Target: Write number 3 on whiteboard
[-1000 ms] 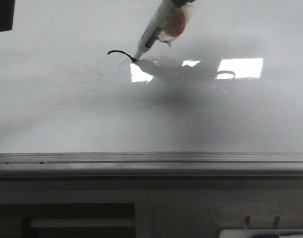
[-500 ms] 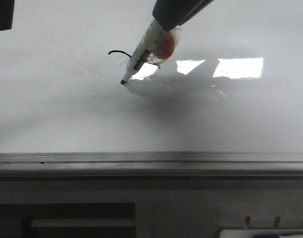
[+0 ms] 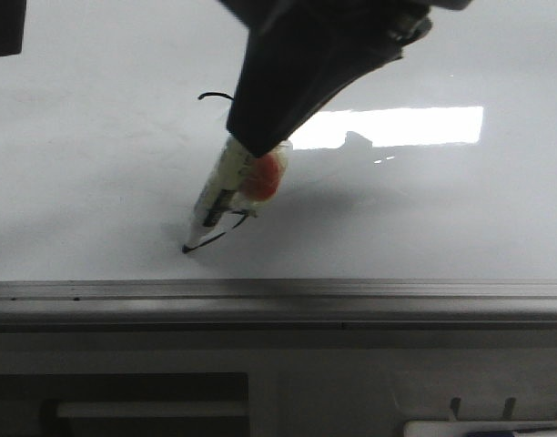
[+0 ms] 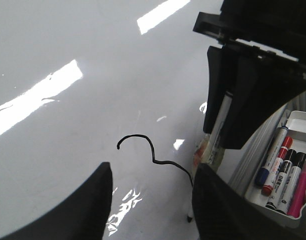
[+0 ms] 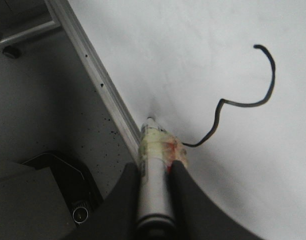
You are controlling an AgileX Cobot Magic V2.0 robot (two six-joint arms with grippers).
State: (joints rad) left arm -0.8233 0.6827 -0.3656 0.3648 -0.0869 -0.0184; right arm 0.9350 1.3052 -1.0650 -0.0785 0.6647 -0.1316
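We see the right gripper (image 3: 251, 150) holding a marker pen (image 3: 217, 196) with its black tip touching the whiteboard (image 3: 96, 182), near the grey frame (image 3: 278, 293). A bit of black line (image 3: 213, 95) shows behind it.

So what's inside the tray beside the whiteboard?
The tray holds several capped markers: blue, red, black and pink caps show. Part of it is out of view.

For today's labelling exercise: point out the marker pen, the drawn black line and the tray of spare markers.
marker pen (image 3: 215, 196), front view, on its taped barrel.
black line (image 5: 245, 104), right wrist view, on the stroke's middle bend.
tray of spare markers (image 4: 299, 119), left wrist view, on its white rim.
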